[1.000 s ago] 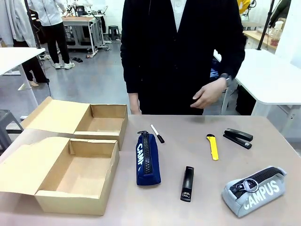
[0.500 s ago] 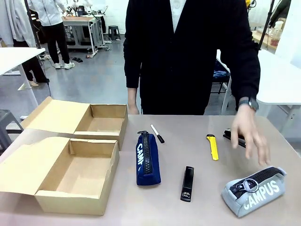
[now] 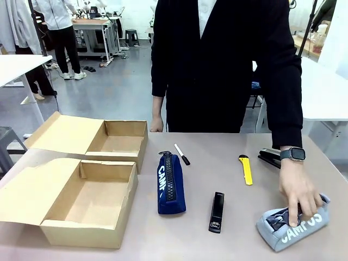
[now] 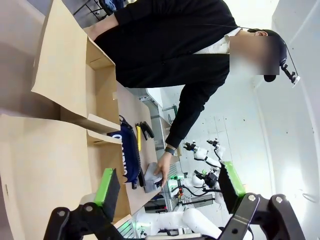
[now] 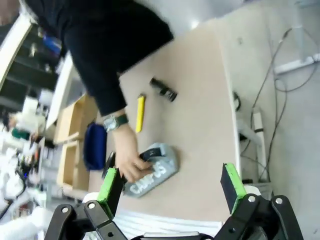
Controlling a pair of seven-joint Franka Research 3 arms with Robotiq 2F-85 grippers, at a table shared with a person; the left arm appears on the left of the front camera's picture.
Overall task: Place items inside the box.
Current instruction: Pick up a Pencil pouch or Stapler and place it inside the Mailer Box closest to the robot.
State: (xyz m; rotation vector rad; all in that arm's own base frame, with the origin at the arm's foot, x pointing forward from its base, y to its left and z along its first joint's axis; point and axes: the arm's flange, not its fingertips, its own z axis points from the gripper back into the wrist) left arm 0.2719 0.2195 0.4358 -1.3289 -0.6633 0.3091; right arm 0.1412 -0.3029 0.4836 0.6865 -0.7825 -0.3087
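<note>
Across the table in the front view lie a navy "CAMPUS" pencil case (image 3: 171, 185), a black-capped white marker (image 3: 181, 154), a yellow utility knife (image 3: 246, 169), a black stapler (image 3: 269, 157) and a slim black bar (image 3: 217, 212). A person's hand (image 3: 298, 196) rests on the grey pencil case (image 3: 293, 228) at the front right. An open cardboard box (image 3: 81, 201) stands at the front left. My left gripper (image 4: 169, 184) is open, off to the side of the boxes. My right gripper (image 5: 171, 184) is open, raised off to the side, facing the grey case (image 5: 157, 172) and the hand (image 5: 127, 160).
A second open cardboard box (image 3: 117, 141) with its flap laid back stands behind the first. The person stands at the far edge, one arm reaching over the table's right side. A white table (image 3: 315, 92) lies beyond on the right.
The person's hand swung down from waist height, passed over the stapler and landed on the grey pencil case. The other items and the boxes stayed put.
</note>
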